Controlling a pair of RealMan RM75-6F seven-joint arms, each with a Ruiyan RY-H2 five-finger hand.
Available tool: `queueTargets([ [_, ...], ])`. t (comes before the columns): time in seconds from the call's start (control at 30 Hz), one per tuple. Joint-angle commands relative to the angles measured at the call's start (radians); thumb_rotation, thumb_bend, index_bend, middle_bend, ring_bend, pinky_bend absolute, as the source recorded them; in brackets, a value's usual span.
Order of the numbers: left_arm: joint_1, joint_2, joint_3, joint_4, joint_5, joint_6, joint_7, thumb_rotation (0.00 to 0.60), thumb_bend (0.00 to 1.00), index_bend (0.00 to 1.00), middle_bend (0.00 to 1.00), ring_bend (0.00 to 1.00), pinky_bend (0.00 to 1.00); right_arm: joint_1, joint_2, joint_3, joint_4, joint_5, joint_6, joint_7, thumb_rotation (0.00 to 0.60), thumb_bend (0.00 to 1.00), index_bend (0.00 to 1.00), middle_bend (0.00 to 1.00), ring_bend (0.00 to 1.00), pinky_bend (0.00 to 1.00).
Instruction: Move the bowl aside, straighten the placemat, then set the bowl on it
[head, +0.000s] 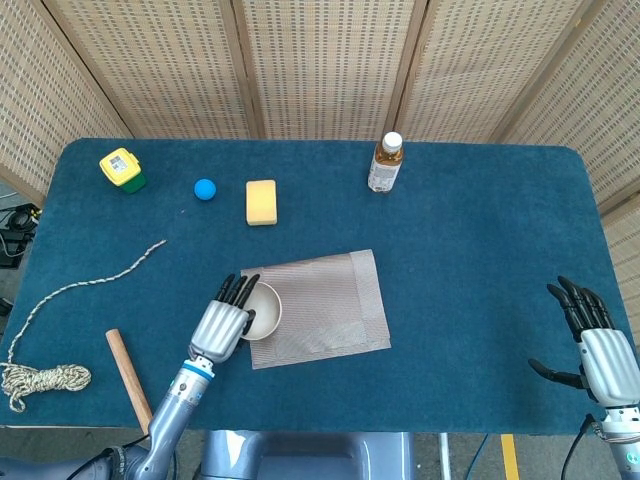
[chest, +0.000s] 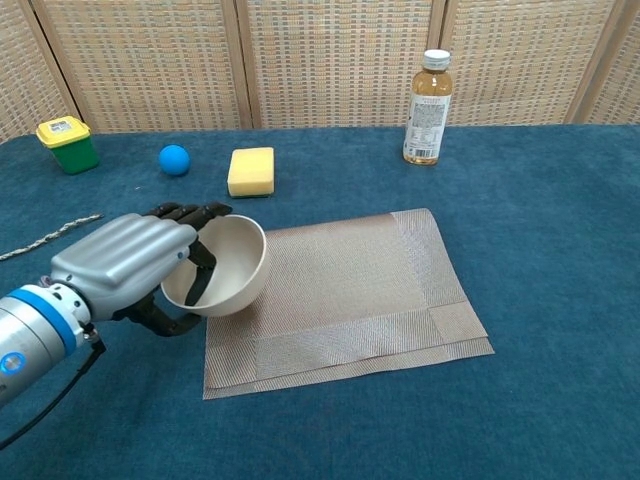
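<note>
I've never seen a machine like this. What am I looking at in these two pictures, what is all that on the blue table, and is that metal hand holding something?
This is a robot with two arms, each ending in a mechanical hand with fingers. Both pictures show the same moment: the head view looks down from above, the chest view looks across the table from lower down.

The left hand grips a cream bowl by its rim and has it tilted, over the left end of a brown placemat that lies crooked on the blue table. The right hand shows only in the head view, open and holding nothing.

Also on the table: a drink bottle, a yellow sponge, a blue ball, a small yellow-and-green box, a rope and a wooden stick.
</note>
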Motion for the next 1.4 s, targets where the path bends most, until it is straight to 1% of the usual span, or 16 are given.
queueTargets([
  [0.03, 0.015, 0.047, 0.000, -0.017, 0.015, 0.031, -0.033, 0.600, 0.34, 0.70, 0.00, 0.00, 0.00, 0.000, 0.000, 0.000, 0.000, 0.000, 0.000, -0.001, 0.600, 0.15, 0.00, 0.00, 0.00, 0.00],
  [0.13, 0.033, 0.099, -0.002, -0.028, 0.022, 0.060, -0.068, 0.600, 0.34, 0.70, 0.00, 0.00, 0.00, 0.000, 0.000, -0.002, -0.002, -0.004, 0.001, -0.003, 0.600, 0.15, 0.00, 0.00, 0.00, 0.00],
  [0.27, 0.060, 0.189, 0.008, -0.020, 0.039, 0.089, -0.136, 0.600, 0.34, 0.68, 0.00, 0.00, 0.00, -0.001, -0.001, -0.005, -0.005, -0.007, -0.001, -0.011, 0.600, 0.15, 0.00, 0.00, 0.00, 0.00],
  [0.37, 0.078, 0.244, 0.018, 0.011, 0.040, 0.094, -0.195, 0.600, 0.34, 0.68, 0.00, 0.00, 0.00, 0.000, -0.003, -0.006, -0.007, -0.007, -0.003, -0.020, 0.600, 0.15, 0.00, 0.00, 0.00, 0.00],
  [0.47, 0.095, 0.275, 0.025, 0.062, 0.026, 0.088, -0.263, 0.600, 0.34, 0.67, 0.00, 0.00, 0.00, 0.001, -0.008, -0.007, -0.009, -0.011, -0.002, -0.032, 0.600, 0.15, 0.00, 0.00, 0.00, 0.00],
  [0.63, 0.108, 0.283, 0.034, 0.150, -0.006, 0.045, -0.357, 0.600, 0.34, 0.66, 0.00, 0.00, 0.00, 0.002, -0.015, -0.012, -0.011, -0.015, -0.009, -0.052, 0.600, 0.15, 0.00, 0.00, 0.00, 0.00],
  [0.77, 0.113, 0.267, 0.044, 0.221, -0.028, 0.008, -0.395, 0.600, 0.33, 0.64, 0.00, 0.00, 0.00, 0.003, -0.019, -0.013, -0.012, -0.014, -0.013, -0.064, 0.600, 0.15, 0.00, 0.00, 0.00, 0.00],
  [0.9, 0.114, 0.253, 0.050, 0.264, -0.037, -0.014, -0.415, 0.600, 0.31, 0.62, 0.00, 0.00, 0.00, 0.003, -0.020, -0.013, -0.013, -0.013, -0.014, -0.068, 0.600, 0.15, 0.00, 0.00, 0.00, 0.00],
  [0.97, 0.115, 0.244, 0.052, 0.285, -0.038, -0.020, -0.425, 0.600, 0.27, 0.59, 0.00, 0.00, 0.00, 0.004, -0.021, -0.013, -0.013, -0.014, -0.014, -0.070, 0.600, 0.15, 0.00, 0.00, 0.00, 0.00],
  [1.07, 0.117, 0.239, 0.055, 0.301, -0.035, -0.022, -0.435, 0.600, 0.22, 0.51, 0.00, 0.00, 0.00, 0.003, -0.022, -0.013, -0.013, -0.015, -0.013, -0.071, 0.600, 0.15, 0.00, 0.00, 0.00, 0.00],
  [1.17, 0.121, 0.252, 0.055, 0.292, -0.031, -0.016, -0.442, 0.600, 0.17, 0.36, 0.00, 0.00, 0.00, 0.002, -0.021, -0.012, -0.013, -0.015, -0.009, -0.067, 0.600, 0.15, 0.00, 0.00, 0.00, 0.00],
  [1.27, 0.124, 0.268, 0.053, 0.274, -0.026, -0.007, -0.451, 0.600, 0.14, 0.25, 0.00, 0.00, 0.00, 0.002, -0.020, -0.012, -0.012, -0.015, -0.007, -0.065, 0.600, 0.15, 0.00, 0.00, 0.00, 0.00],
  [1.4, 0.131, 0.302, 0.035, 0.231, -0.009, 0.030, -0.498, 0.600, 0.13, 0.23, 0.00, 0.00, 0.00, 0.001, -0.019, -0.012, -0.013, -0.016, -0.006, -0.063, 0.600, 0.15, 0.00, 0.00, 0.00, 0.00],
])
